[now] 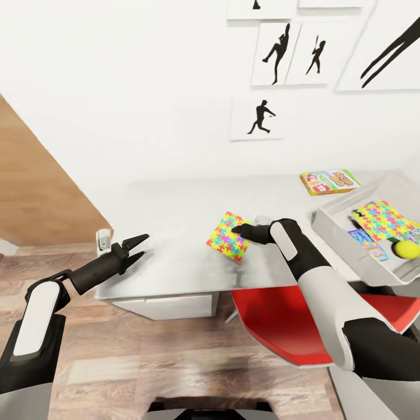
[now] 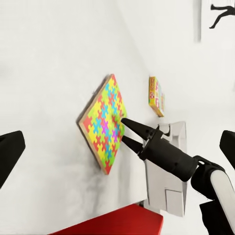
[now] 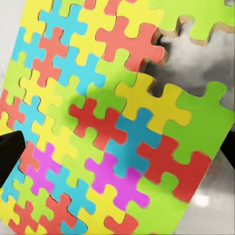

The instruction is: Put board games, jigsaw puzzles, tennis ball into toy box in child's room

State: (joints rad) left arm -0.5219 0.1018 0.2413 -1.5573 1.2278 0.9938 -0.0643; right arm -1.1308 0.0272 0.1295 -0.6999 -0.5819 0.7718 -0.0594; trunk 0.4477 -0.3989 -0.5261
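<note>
Head view: The pale grey-white table (image 1: 175,233) stands against the white wall with black baseball-player silhouette pictures (image 1: 261,116). A thin flat multicoloured jigsaw puzzle sheet (image 1: 226,238) lies on the table top, near its front edge. The right gripper (image 1: 238,229) sits at the puzzle's right edge, fingers over the sheet; whether they clamp it cannot be told here. The left gripper (image 1: 140,245) hangs over the table's left end, well apart from the puzzle, fingers spread wide and holding nothing. The light grey rectangular toy box (image 1: 338,233) rests on the table beyond the right arm. Inside it lie a second jigsaw puzzle sheet (image 1: 382,219), a small yellow-green tennis ball (image 1: 406,249) and a flat blue printed board game (image 1: 368,244). A yellow and orange board game box (image 1: 329,181) lies on the table between the toy box and the wall. A red chair seat (image 1: 280,326) shows below the table edge.

Left wrist view: The right gripper (image 2: 126,131) points at the puzzle sheet (image 2: 100,122) with a narrow gap between its fingers, the tips at the sheet's edge. The yellow board game box (image 2: 155,95) lies beyond.

Right wrist view: The puzzle sheet (image 3: 107,122) lies close under the camera, between dark fingertips (image 3: 10,152) at the frame edges.
</note>
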